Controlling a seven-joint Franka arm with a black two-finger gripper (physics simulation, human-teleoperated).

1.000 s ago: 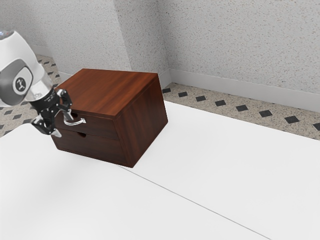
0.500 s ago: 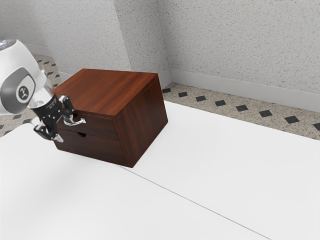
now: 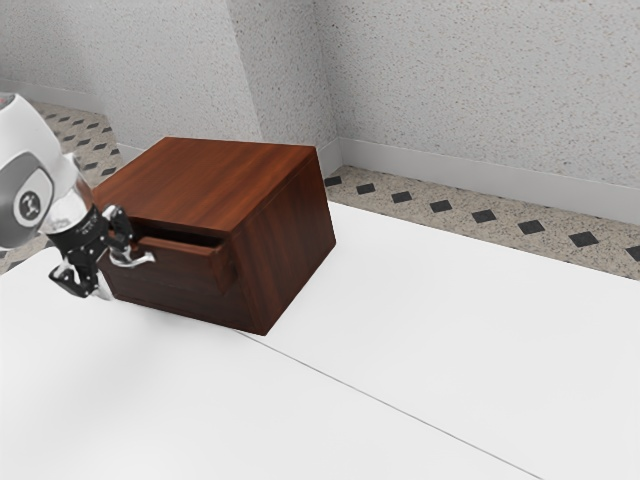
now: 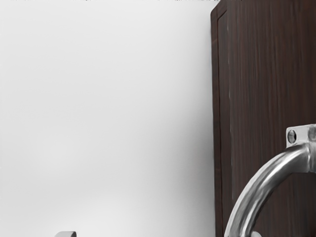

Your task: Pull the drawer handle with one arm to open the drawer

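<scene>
A dark wooden cabinet with two drawers stands on the white table. Its top drawer sticks out a short way toward the exterior view's left, leaving a dark gap under the cabinet top. My black gripper is at the drawer's front, open, with one finger hooked behind the curved silver drawer handle. In the wrist view the drawer handle arcs from its bracket close under my hand, against the dark drawer front. The lower drawer sits flush.
White tabletop stretches in front of the cabinet and to the exterior view's right. A speckled wall and a tiled floor lie behind the table.
My hand has moved toward the exterior view's left and a little down, and the top drawer has slid out of the cabinet with it.
</scene>
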